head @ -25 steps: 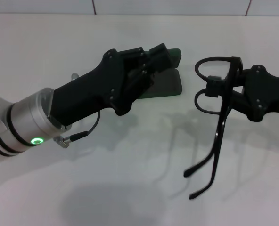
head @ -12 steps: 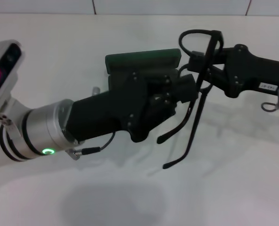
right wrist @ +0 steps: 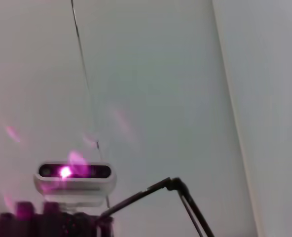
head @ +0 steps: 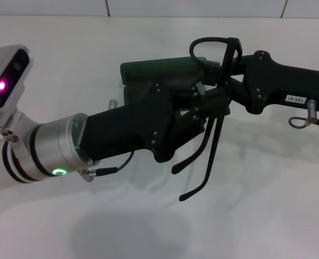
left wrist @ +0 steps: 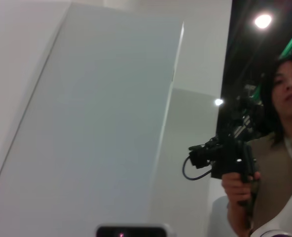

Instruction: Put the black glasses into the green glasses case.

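Observation:
The green glasses case (head: 162, 69) lies on the white table in the head view, with my left gripper (head: 202, 100) reaching over it from the left; the gripper body hides most of the case. Right beside it, my right gripper (head: 228, 67) comes in from the right, shut on the front of the black glasses (head: 214, 148). The lens rims stick up over the case's right end and the two temple arms hang down in front of the left gripper. One temple arm (right wrist: 180, 190) shows in the right wrist view.
The white table (head: 256, 216) spreads under both arms, with a tiled wall edge (head: 202, 15) at the back. My left wrist camera (head: 6, 81) glows purple at far left. A person (left wrist: 279, 148) holding a camera stands in the left wrist view.
My left gripper has moved to the right over the case. My right gripper has carried the glasses left and up until they are by my left gripper.

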